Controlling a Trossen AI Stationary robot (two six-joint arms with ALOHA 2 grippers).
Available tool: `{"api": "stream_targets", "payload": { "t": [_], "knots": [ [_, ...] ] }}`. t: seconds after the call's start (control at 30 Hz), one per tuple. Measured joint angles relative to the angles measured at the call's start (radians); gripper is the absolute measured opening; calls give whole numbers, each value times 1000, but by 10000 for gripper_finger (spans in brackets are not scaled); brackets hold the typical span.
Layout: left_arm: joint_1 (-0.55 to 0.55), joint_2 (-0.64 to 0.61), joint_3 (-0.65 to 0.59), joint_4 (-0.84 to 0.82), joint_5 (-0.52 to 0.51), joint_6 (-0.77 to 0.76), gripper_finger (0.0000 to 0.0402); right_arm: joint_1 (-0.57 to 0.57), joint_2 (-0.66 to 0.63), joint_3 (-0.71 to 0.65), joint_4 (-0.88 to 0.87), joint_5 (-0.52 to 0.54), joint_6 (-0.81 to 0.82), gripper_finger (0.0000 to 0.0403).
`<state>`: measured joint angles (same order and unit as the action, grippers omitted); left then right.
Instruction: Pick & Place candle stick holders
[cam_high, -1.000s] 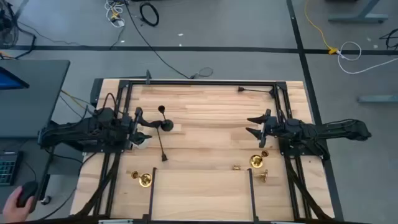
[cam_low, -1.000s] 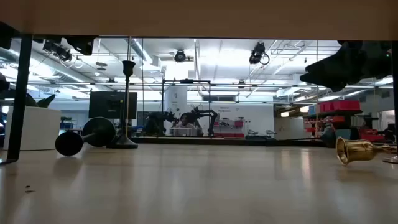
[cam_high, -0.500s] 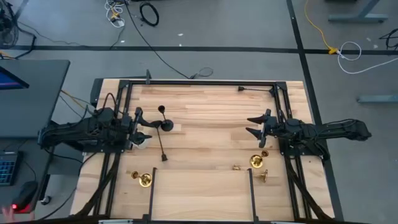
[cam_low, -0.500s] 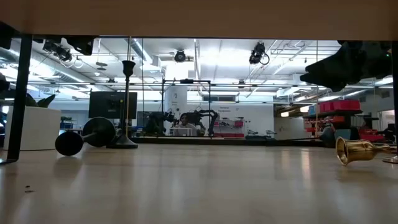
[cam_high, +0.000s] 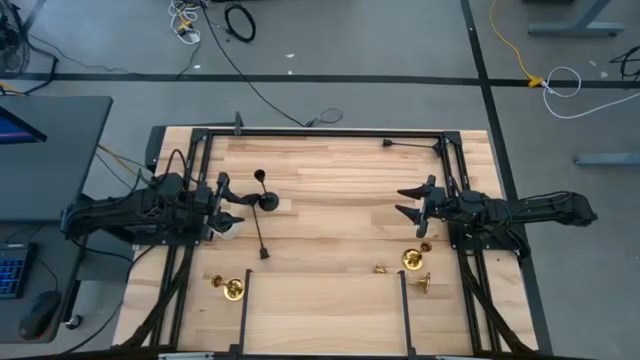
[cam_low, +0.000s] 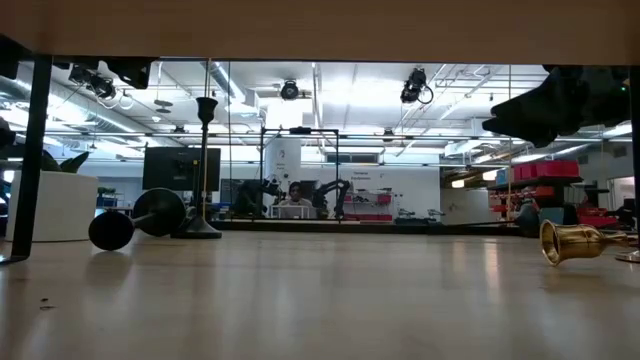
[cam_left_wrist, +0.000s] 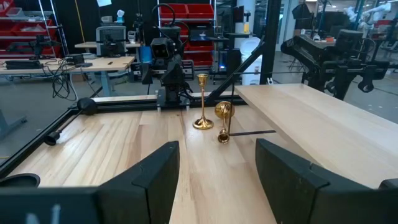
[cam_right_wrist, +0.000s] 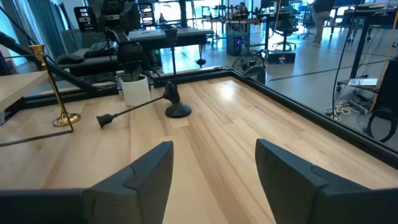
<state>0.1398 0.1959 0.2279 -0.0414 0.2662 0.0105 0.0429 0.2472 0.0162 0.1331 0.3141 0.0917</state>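
Ahead of the matt dark plastic fingers (cam_left_wrist: 155, 174), the pale, smooth wooden tabletop (cam_left_wrist: 124, 149) is carrying glossy brass candle stick holders (cam_left_wrist: 203, 102); beyond the opposite fingers (cam_right_wrist: 149, 168), matt black ones (cam_right_wrist: 176, 102) are showing.

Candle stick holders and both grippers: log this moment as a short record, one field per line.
left gripper: open, empty, at the table's left side by the white plant pot
right gripper: open, empty, at the table's right side
black holders: one upright, one lying on its side, near the left gripper
brass holders, right: one upright, one lying down, nearer the table's front than the right gripper
brass holder, left: standing near the front left edge
held: nothing
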Motion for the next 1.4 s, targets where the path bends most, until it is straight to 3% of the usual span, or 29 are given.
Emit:
{"api": "stream_targets", "payload": {
  "t": [1.0, 1.23, 1.4],
  "knots": [
    [0, 0, 0, 0, 0, 0, 211, 0, 0, 0, 1, 2, -1, 229],
    [0, 0, 0, 0, 0, 0, 211, 0, 0, 0, 77, 101, 43, 229],
    [0, 0, 0, 0, 0, 0, 211, 0, 0, 3, 136, 116, 61, 229]
  ]
}}
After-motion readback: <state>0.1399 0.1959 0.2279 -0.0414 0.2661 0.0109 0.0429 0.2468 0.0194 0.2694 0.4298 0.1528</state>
